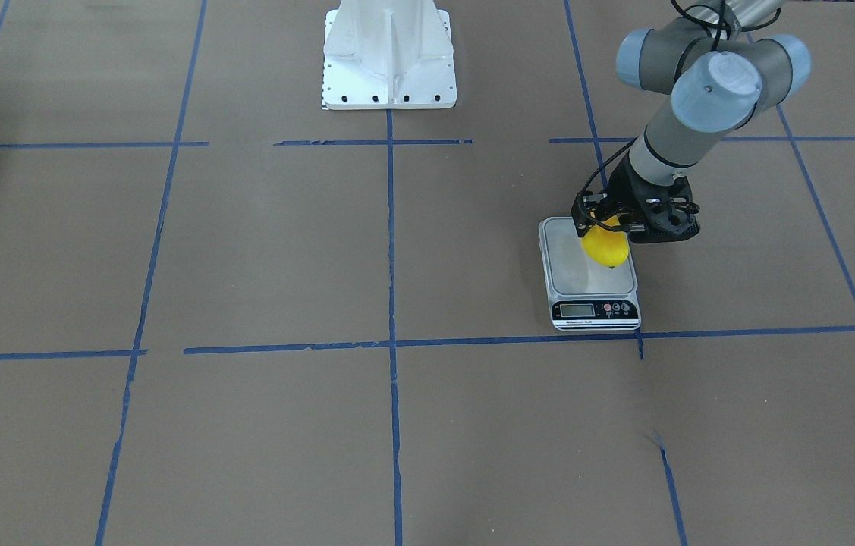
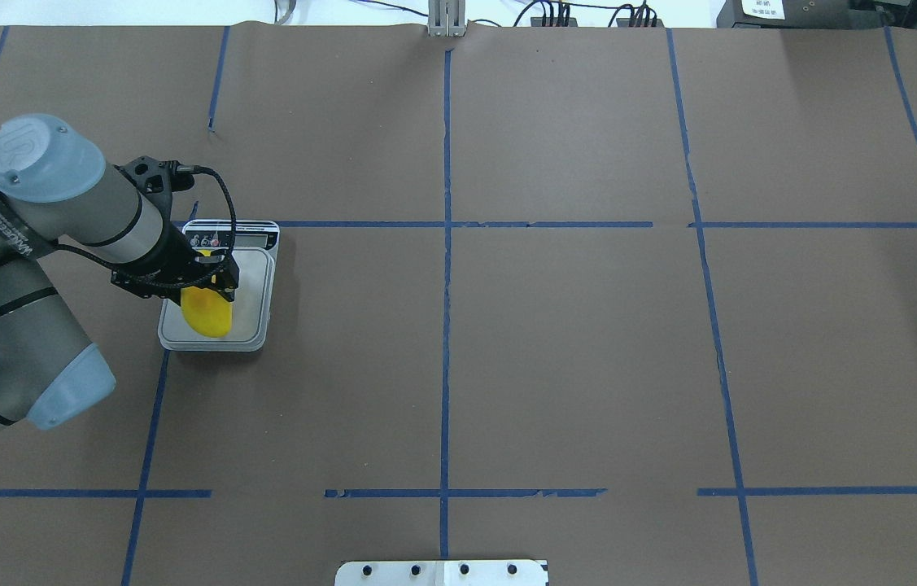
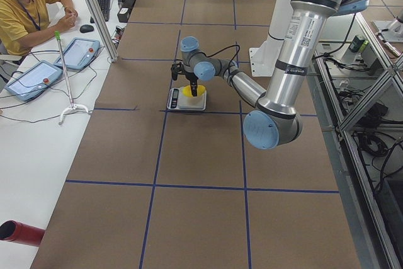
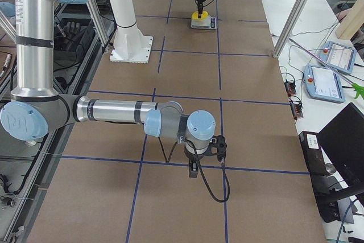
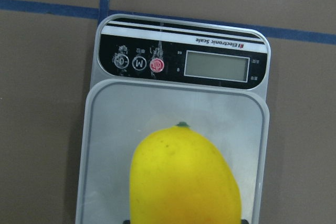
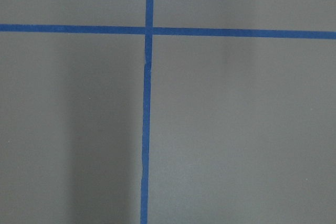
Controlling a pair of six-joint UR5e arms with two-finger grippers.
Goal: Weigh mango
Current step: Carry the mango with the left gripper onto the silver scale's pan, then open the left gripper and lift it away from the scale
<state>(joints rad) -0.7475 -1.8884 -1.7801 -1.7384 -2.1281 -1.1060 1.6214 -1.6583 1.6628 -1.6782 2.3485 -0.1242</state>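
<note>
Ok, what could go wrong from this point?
1. The rounded mango looks off-centre, toward the arm-side edge of the scale; released, it might roll off.
2. The left gripper grips the mango; unless it lets go fully, any reading would be off.
3. The display looks blank, so the scale may not be on.

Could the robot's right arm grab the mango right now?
Probably not. The right gripper hangs far down the table from the mango, and the left gripper grips it over the scale.
</note>
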